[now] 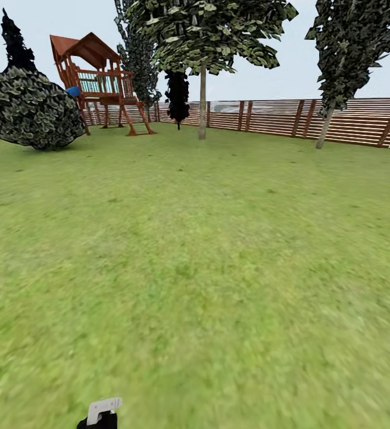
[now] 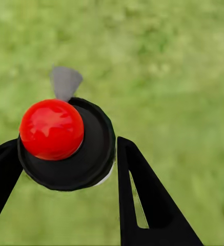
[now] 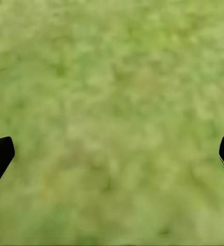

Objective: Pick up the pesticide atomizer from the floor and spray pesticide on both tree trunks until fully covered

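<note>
Left gripper [image 2: 65,164]: the two black fingers are closed against opposite sides of the pesticide atomizer [image 2: 65,143], a black round-bodied sprayer with a glossy red ball cap and a grey nozzle tip, and hold it clear of the grass.
Atomizer, head view: a white trigger head on a black body [image 1: 102,412] at the bottom edge of the frame, left of centre, above the lawn.
Right gripper [image 3: 112,154]: the black fingertips sit at opposite edges of the frame, spread wide apart, with bare grass between them.
Floor [image 1: 218,268]: blurry bright-green grass lawn, running from the robot to the fence.
Near tree [image 1: 202,101]: straight grey-beige trunk, dark green ragged crown, standing on the grass ahead, just in front of the fence.
Second tree [image 1: 324,128]: thinner, slightly tilted trunk, to the right of the first, close to the fence.
Fence [image 1: 266,116]: brown horizontal wooden slats, spanning the far side of the lawn.
Play tower [image 1: 99,83]: red-brown wooden frame with a peaked roof, at far left.
Bush [image 1: 31,107]: large, round, dark and leafy, left of the play tower.
</note>
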Robot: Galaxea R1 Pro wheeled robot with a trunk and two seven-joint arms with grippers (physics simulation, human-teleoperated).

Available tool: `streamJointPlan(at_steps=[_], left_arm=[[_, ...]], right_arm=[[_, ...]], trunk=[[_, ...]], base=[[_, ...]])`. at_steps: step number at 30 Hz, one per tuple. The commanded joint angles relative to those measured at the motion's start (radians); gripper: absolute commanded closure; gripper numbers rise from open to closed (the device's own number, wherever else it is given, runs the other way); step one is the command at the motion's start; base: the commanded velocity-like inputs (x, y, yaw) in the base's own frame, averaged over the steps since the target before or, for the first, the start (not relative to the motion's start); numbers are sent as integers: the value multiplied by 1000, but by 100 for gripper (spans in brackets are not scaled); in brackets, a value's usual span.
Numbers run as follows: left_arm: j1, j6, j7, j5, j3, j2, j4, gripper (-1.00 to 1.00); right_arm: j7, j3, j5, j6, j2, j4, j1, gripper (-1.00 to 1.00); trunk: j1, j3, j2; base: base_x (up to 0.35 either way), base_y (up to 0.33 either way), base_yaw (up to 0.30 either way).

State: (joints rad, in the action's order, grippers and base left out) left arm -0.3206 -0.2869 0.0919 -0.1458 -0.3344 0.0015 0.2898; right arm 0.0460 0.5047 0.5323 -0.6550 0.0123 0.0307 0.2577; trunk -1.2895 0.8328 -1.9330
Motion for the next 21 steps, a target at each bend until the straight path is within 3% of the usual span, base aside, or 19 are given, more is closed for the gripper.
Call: streamJointPlan(at_steps=[1,21], left_arm=[[0,0,0,0,0,0,0,100],[0,-1,0,2,1,0,2,100]], right_arm=[[0,0,0,0,0,0,0,-100],[0,0,0,0,0,0,0,-100]], trunk=[[0,0,0],[0,0,0]], base=[[340,0,0],[340,0,0]])
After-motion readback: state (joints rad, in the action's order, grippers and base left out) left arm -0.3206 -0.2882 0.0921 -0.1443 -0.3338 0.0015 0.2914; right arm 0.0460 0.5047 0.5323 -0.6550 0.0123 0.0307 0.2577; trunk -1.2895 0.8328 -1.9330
